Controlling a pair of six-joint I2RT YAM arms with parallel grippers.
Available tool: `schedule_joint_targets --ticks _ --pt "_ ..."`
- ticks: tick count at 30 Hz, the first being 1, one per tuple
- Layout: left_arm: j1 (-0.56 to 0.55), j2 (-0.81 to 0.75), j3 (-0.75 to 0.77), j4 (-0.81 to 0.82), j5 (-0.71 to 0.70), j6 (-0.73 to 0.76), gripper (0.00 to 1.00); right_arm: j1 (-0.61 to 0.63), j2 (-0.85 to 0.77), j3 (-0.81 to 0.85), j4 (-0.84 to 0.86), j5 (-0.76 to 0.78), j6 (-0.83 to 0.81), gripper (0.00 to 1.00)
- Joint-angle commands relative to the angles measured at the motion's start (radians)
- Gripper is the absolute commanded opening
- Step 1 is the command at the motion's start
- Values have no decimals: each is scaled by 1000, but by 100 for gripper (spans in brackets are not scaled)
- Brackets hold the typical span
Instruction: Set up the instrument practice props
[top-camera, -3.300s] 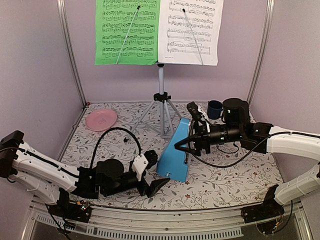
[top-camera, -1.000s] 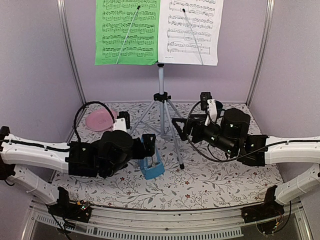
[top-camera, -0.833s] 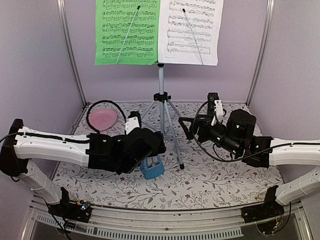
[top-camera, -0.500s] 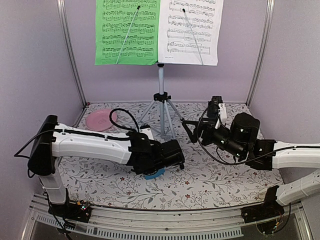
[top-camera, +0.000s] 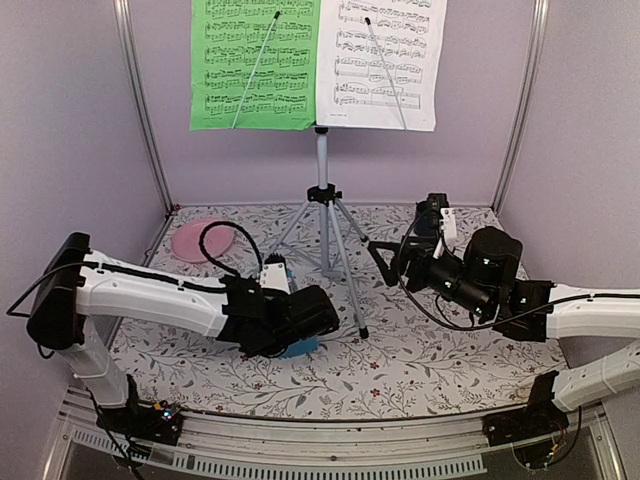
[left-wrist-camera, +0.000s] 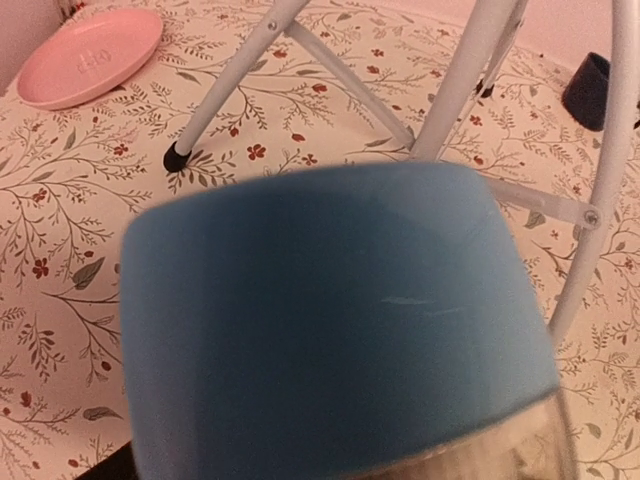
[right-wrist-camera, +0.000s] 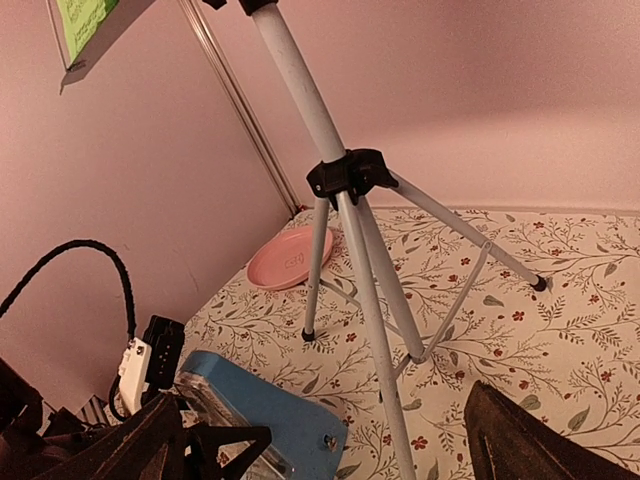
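while the left tool (top-camera: 303, 328) stands partly open at the metronome, the right tool (right-wrist-camera: 320, 440) stands spread.

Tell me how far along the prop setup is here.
Done: the music stand stands on its tripod with the green page and white page held up. In hand: the left hand is at the blue metronome beside the tripod; a grip cannot be confirmed. The right hand hangs open nearby. Left: probably settling the metronome and withdrawing.
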Motion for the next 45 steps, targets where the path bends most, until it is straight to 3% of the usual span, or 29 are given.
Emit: schedule_joint_targets --ticks 1,7,12,17,20,26,32,36,41,45 --pt "23 -130 -157 194 33 212 57 -10 4 -6 31 -25 3 99" --pt "25 -350 -431 674 155 545 54 -17 62 -10 84 -175 -29 99" --pt "32 -464 -570 908 248 728 50 -17 160 -16 130 -352 -83 99" --pt "34 -498 -614 986 295 841 47 -16 285 6 154 -542 -130 89" --pt "33 -515 -652 1060 330 875 45 -14 348 -2 184 -581 -141 81" --pt "32 -546 -649 1102 356 955 38 37 440 -79 360 -497 -247 73" --pt "33 -522 -666 1096 328 1008 36 43 506 -50 370 -514 -274 71" --pt "35 -512 -741 1196 329 1028 37 43 498 -53 369 -513 -270 71" --pt "41 -497 -799 1331 349 1076 41 43 481 -63 363 -514 -267 71" --pt "44 -480 -803 1347 339 1077 60 43 473 -73 364 -511 -261 73"
